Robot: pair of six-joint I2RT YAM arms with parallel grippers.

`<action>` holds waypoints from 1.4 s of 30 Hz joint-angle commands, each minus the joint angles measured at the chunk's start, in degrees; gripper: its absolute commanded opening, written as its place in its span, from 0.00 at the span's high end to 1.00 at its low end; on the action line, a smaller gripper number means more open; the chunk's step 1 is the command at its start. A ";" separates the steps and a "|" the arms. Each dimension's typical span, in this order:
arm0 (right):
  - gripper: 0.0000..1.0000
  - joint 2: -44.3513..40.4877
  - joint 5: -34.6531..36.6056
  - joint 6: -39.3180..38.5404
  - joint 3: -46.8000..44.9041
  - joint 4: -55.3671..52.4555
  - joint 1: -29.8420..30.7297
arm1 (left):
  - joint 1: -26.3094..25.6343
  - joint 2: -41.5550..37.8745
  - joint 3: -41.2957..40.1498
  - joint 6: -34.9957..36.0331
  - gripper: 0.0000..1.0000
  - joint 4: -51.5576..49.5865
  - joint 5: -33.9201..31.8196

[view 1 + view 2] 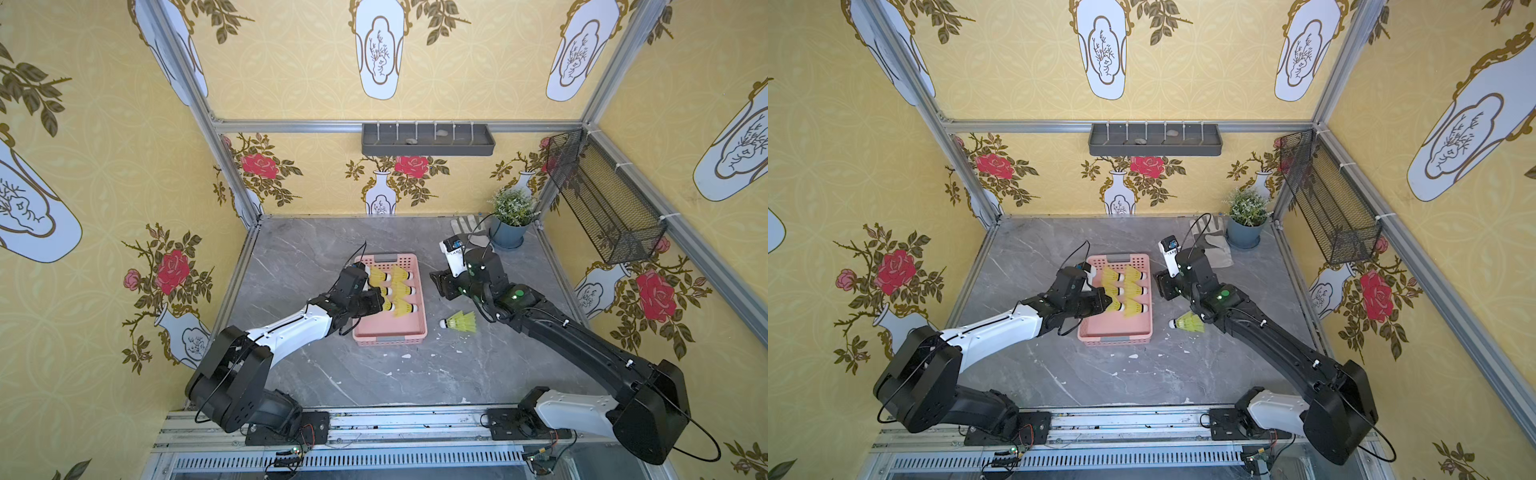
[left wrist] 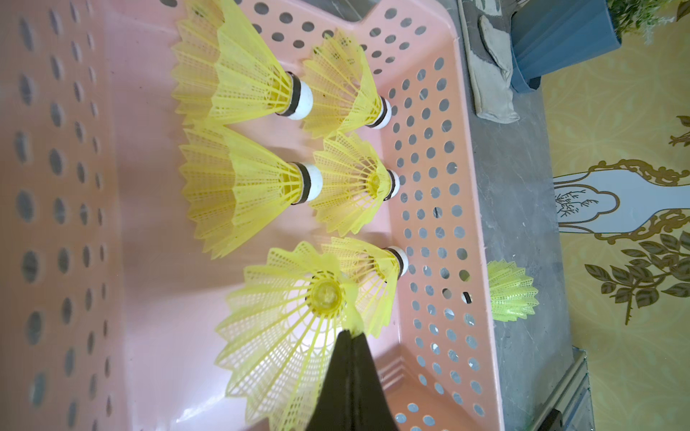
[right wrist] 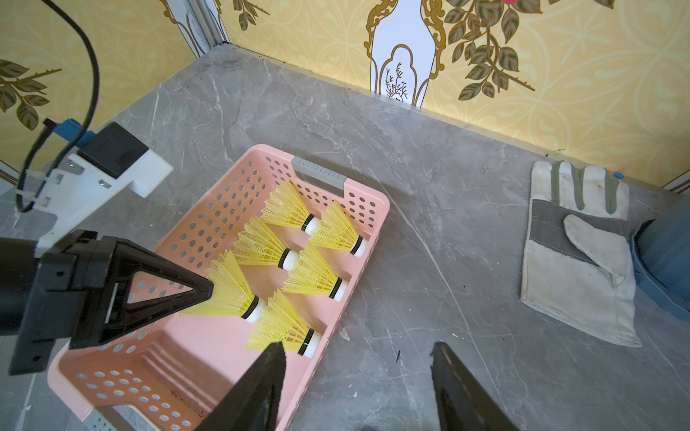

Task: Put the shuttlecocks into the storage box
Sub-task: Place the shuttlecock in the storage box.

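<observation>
Left wrist view: left gripper (image 2: pixel 351 334) clamped on skirt rim of a shuttlecock (image 2: pixel 283 336), low inside box (image 2: pixel 437 224). Five more shuttlecocks (image 2: pixel 242 186) lie just ahead of jaws. Thin pinch: skirt may cling on release and nudge neighbours. Right gripper (image 3: pixel 358 350) jaws apart, empty. Stray shuttlecock (image 1: pixel 461 322) lies on the near side of them on table (image 1: pixel 374 374).

Seven shuttlecocks (image 3: pixel 265 250) on show! Six sit in the box (image 3: pixel 209 224), two rows of three, count them, and a lone one (image 1: pixel 459 322) lies out on the table (image 1: pixel 374 374). Just the one pink box. One glove (image 3: pixel 575 261). One potted plant (image 1: pixel 509 230). One wall tray (image 1: pixel 428 148), with two small grey lumps (image 1: pixel 410 141) inside it. And one mesh basket (image 1: pixel 602 208) on the side wall.
</observation>
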 commanded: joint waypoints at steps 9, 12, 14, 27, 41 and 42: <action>0.36 0.12 0.27 0.30 0.14 -0.41 -0.07 | -0.02 1.64 -0.27 -0.31 1.00 3.65 1.13; 0.36 0.41 0.21 0.20 0.27 -0.67 -0.07 | -0.02 2.10 -0.33 -0.32 1.00 3.67 1.12; 0.36 0.43 0.14 0.22 0.39 -0.72 -0.10 | -0.02 2.22 -0.28 -0.35 1.00 3.66 1.12; 0.36 0.77 -0.26 0.14 0.41 -0.76 -0.04 | -0.03 3.26 -0.87 -0.41 1.00 3.77 0.69; 0.36 1.22 -0.48 0.04 0.54 -0.72 -0.08 | -0.09 3.36 -0.97 -0.24 0.78 2.48 -1.05; 0.36 1.22 -0.53 0.04 0.54 -0.71 -0.05 | -0.09 3.27 -0.88 -0.15 0.75 2.20 -1.37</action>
